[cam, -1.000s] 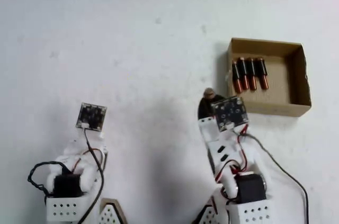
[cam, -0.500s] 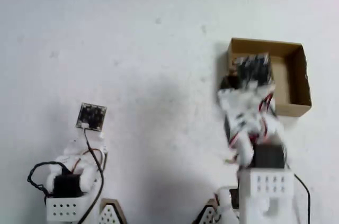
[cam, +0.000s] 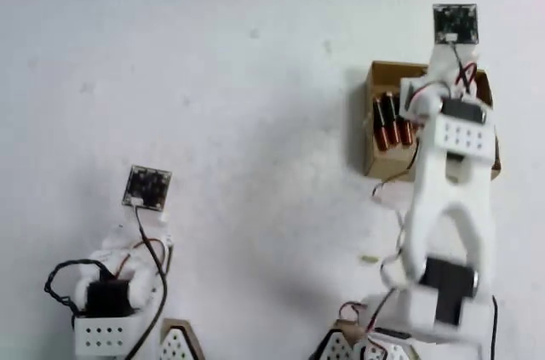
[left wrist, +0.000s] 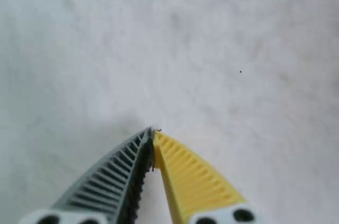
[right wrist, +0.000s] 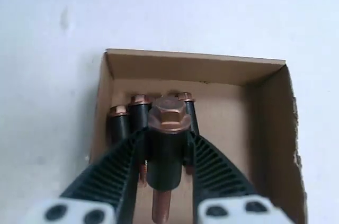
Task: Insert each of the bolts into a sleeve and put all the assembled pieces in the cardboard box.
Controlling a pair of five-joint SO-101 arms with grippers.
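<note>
Copper-headed bolt in a black sleeve, one assembled piece (right wrist: 165,168), sits clamped in the right fingers (right wrist: 214,173) over the box (right wrist: 196,61) at the frame's centre, just by the pieces (right wrist: 130,118) lined up in its left half. Best to lower it beside that row before letting go, since a high drop could bounce it out. Left fingers (left wrist: 185,173) are pressed together, empty, over the counter (left wrist: 212,38).

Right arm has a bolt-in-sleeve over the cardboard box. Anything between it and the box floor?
No lid or flap covers the cardboard box. The held piece, in the right gripper, lines up in the wrist view with the finished pieces already lying inside. Bare floor sits beside them.
</note>
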